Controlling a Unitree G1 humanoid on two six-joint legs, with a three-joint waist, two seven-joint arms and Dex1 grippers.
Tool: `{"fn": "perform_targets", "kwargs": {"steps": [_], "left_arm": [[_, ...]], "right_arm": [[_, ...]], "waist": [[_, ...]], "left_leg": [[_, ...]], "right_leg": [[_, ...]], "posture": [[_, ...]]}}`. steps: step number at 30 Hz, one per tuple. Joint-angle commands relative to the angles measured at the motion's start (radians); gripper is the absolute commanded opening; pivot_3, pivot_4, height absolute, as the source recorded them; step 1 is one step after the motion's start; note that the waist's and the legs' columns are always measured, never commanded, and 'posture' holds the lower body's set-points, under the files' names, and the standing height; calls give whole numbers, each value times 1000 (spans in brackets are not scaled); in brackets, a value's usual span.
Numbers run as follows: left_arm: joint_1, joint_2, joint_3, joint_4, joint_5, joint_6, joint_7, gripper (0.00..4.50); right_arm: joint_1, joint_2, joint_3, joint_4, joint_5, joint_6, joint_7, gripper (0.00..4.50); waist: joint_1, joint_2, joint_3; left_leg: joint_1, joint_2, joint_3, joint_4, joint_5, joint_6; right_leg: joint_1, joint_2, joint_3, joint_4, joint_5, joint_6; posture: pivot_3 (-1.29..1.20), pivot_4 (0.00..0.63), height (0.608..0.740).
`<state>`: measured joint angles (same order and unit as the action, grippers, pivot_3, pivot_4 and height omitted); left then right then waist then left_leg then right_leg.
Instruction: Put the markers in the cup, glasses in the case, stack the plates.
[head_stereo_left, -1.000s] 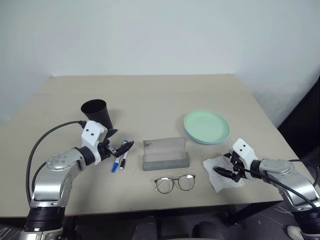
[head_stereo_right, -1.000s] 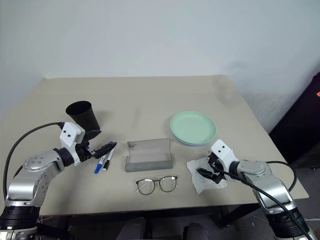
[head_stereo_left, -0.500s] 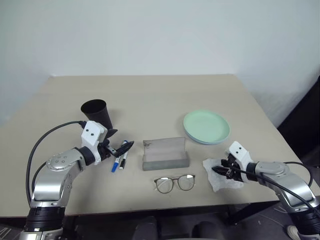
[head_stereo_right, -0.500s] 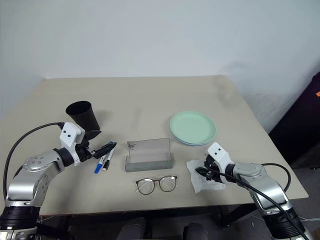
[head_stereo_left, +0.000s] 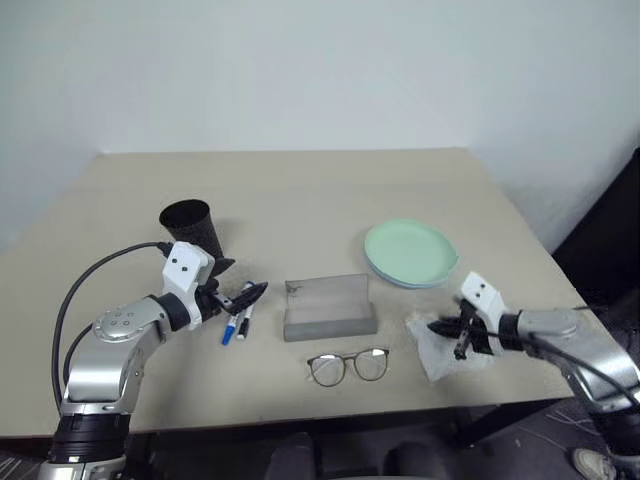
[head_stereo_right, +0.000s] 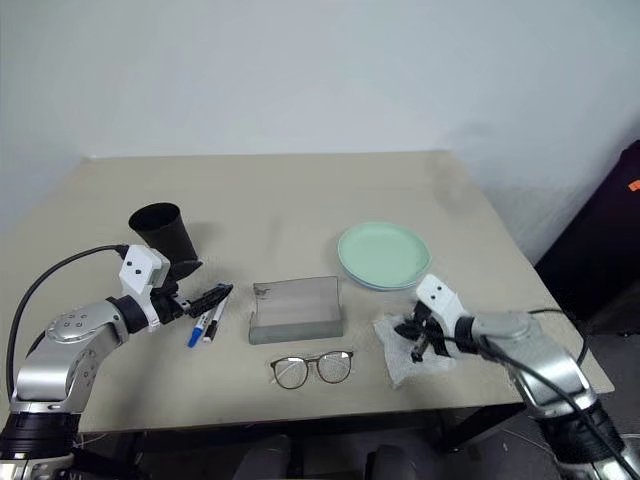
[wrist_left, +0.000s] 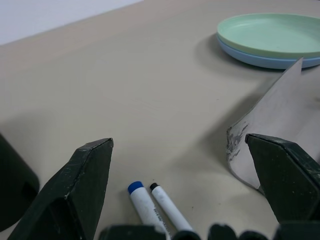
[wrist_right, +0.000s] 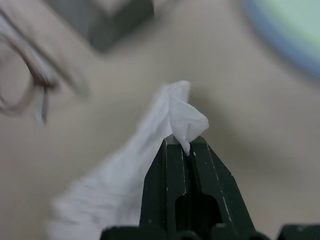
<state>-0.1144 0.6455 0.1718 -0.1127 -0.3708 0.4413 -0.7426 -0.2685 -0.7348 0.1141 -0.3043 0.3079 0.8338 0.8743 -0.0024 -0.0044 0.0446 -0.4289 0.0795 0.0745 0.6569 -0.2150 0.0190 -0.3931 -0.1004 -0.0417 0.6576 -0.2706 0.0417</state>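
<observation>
The case (head_stereo_left: 330, 308) lies open and empty, glasses (head_stereo_left: 349, 367) just before it; the cup (head_stereo_left: 192, 228) stands left of it. The right gripper (wrist_right: 186, 146) fingers pinch the tissue (wrist_right: 150, 150); the left gripper (head_stereo_left: 252, 293) fingers spread wide over the markers (wrist_left: 155, 205).

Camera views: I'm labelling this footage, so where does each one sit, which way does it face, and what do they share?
Left and right eye views: on the head, looking forward and down at the table; both arms show, left gripper open, right gripper shut on the tissue.
Left wrist view: looks along its open gripper at the markers, case and plates.
Right wrist view: looks along its gripper pinching the tissue.
Shared: plates, case and glasses recur across views.
</observation>
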Motion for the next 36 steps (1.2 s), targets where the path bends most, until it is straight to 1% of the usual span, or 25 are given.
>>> {"fn": "perform_targets", "kwargs": {"steps": [1, 4, 6, 10, 13, 17, 20, 22, 23, 27, 30, 31, 32, 33, 36], "left_arm": [[-20, 3, 6, -4, -1, -18, -6, 4500], [-28, 2, 1, 6, 1, -22, -8, 4500], [-31, 1, -2, 9, 2, -24, -8, 4500], [-30, -2, -7, 9, 2, -25, -8, 4500], [-24, -3, -7, 4, -3, -19, -9, 4500], [-29, -14, 14, -5, -27, 6, 6, 4500], [-46, -27, 39, -12, -43, 38, 39, 4500], [-57, -28, 44, -11, -41, 52, 62, 4500], [-62, -26, 40, -7, -29, 50, 73, 4500], [-81, -25, 27, 14, 22, 3, 118, 4500], [-81, -13, -7, 34, 80, -40, 123, 4500], [-83, -24, -4, 39, 59, -39, 107, 4500], [-85, -34, -1, 42, 39, -48, 86, 4500], [-85, -38, -4, 42, 38, -59, 78, 4500], [-94, -64, -1, 41, 35, -45, 100, 4500]], "right_arm": [[-165, 19, -80, 80, 12, -10, -42, 27], [-308, 78, -80, 267, -53, -56, -149, 27], [-372, 109, -65, 385, -96, -89, -201, 27], [-470, 191, -25, 653, -206, -231, -324, 27], [-531, 258, -25, 831, -240, -318, -381, 27], [-590, 320, -31, 1002, -265, -406, -426, 27], [-625, 348, -50, 1076, -258, -445, -442, 615], [-642, 354, -59, 1103, -258, -462, -445, 1236], [-647, 354, -65, 1109, -256, -466, -445, 1663], [-649, 332, -97, 1077, -244, -448, -437, 3000], [-637, 312, -145, 1005, -207, -380, -420, 4034], [-634, 307, -181, 965, -166, -324, -406, 4368], [-629, 298, -207, 924, -135, -277, -391, 4476], [-619, 284, -217, 876, -122, -240, -378, 4476], [-552, 222, -192, 690, -101, -157, -294, 4476]], "waist": [[1, 0, 0], [0, 0, 0], [2, 0, 0], [0, 0, 0], [-10, 0, 0], [-22, 0, 0], [-27, 1, 0], [-31, 1, 0], [-31, 1, 0], [-33, 1, 0], [-35, 2, 1], [-35, 2, 1], [-35, 2, 1], [-34, 2, 1], [-31, 2, 1]], "left_leg": [[0, 0, 0, 0, 0, 0], [0, 0, 0, -1, 0, 0], [0, 0, 0, -1, 0, 0], [-1, -1, 2, -1, 0, 0], [-1, -1, 3, -2, 2, 1], [-1, -1, 3, -6, 6, 2], [-1, -1, 3, -8, 7, 1], [-1, -1, 3, -9, 8, 0], [-1, -1, 2, -9, 9, 0], [-1, -1, 2, -9, 9, -2], [0, -1, 2, -10, 10, -2], [0, -1, 2, -10, 10, -2], [0, -1, 2, -10, 10, -2], [0, 0, 2, -11, 10, -3], [0, -1, 2, -12, 10, -3]], "right_leg": [[0, 0, 0, 0, 0, 0], [-1, 0, 0, 0, 1, -1], [-1, 0, 0, 0, 1, -2], [0, 0, 0, -1, 4, -4], [0, 0, 2, 0, 5, -3], [0, 1, 2, 0, 5, -3], [0, 1, 2, 0, 5, -4], [-1, 1, 2, 0, 5, -4], [-1, 2, 2, 1, 5, -4], [0, 2, 2, 1, 6, -4], [0, 2, 2, 1, 6, -5], [-1, 2, 2, 1, 6, -5], [-1, 2, 2, 1, 6, -5], [-1, 2, 2, 1, 6, -5], [-1, 2, 2, 0, 6, -5]], "posture": [[0, 0, 740], [0, 0, 740], [0, 0, 740], [0, 0, 740], [0, 0, 740], [0, 0, 740], [0, 0, 740], [0, 0, 740], [0, 0, 740], [0, 0, 740], [0, 0, 740], [0, 0, 740], [0, 0, 740], [0, 0, 740], [0, 0, 740]]}}
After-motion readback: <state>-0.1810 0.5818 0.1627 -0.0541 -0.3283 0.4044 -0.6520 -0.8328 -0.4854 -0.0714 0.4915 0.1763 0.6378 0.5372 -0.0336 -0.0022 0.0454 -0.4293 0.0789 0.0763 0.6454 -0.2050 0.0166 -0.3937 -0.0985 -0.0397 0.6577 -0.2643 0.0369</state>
